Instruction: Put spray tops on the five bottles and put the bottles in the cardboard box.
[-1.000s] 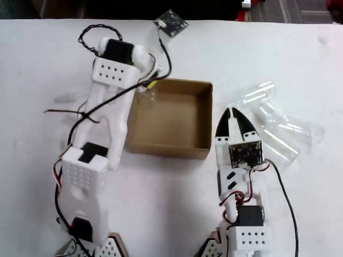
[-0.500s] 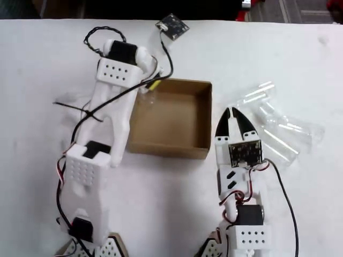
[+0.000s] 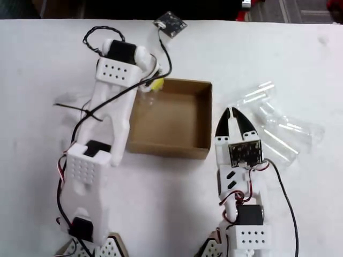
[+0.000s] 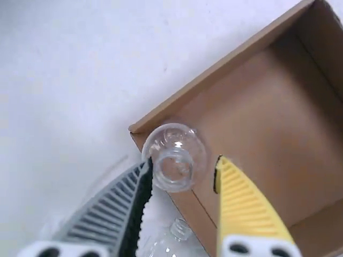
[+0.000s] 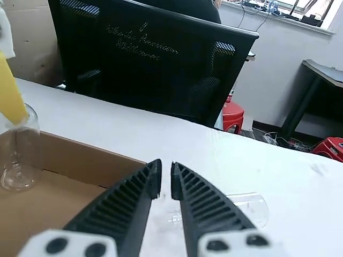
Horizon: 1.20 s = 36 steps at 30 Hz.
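Left hand (image 4: 184, 161) shifted, narrowly parted, holding nothing

Bright, even overhead light floods the high view. The white table (image 3: 177, 214) is close to washed out, and the arms throw only faint, soft shadows on it. The room beyond its far edge is dark. White streaks of glare run along the clear bottles (image 3: 278, 131). Inside the cardboard box (image 3: 171, 115) the inner walls are a shade darker than the floor. In the right wrist view, daylight enters through a window (image 5: 300, 4) behind a black chair (image 5: 150, 69).
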Tool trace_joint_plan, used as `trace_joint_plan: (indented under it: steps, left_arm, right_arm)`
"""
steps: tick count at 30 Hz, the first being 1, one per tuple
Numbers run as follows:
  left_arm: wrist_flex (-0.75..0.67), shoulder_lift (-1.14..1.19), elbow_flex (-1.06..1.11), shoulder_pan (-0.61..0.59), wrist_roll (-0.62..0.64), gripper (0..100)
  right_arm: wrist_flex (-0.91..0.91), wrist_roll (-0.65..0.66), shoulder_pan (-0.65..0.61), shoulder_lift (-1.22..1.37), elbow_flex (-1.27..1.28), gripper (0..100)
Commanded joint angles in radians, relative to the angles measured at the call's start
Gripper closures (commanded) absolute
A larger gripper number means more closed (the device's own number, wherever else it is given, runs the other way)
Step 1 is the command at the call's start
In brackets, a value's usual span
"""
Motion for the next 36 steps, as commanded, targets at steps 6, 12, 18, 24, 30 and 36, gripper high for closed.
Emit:
trace_joint_plan:
  steps: [6, 12, 18, 24, 30, 36]
  left_arm:
    - [0.031, -0.013, -0.199, -0.044, 0.028, 82]
    - [0.175, -0.016, -0.371, -0.067, 0.028, 82]
    - [0.172, -0.119, -0.299, -0.208, 0.005, 83]
    - [0.172, -0.424, 0.087, -0.266, -0.120, 83]
    - [0.146, -0.822, 0.548, -0.226, -0.347, 83]
    - [-0.071, -1.024, 0.947, -0.239, -0.460, 82]
  right_arm:
    - [-0.027, 0.002, -0.007, 0.002, 0.011, 98.1]
    - [-0.027, 0.002, -0.005, 0.002, 0.011, 98.1]
    - [-0.027, 0.002, -0.001, 0.002, 0.011, 98.1]
    - [-0.027, 0.002, -0.002, 0.001, 0.011, 98.1]
    - [-0.027, 0.002, -0.002, 0.001, 0.011, 98.1]
    - [-0.027, 0.002, -0.004, 0.001, 0.011, 98.1]
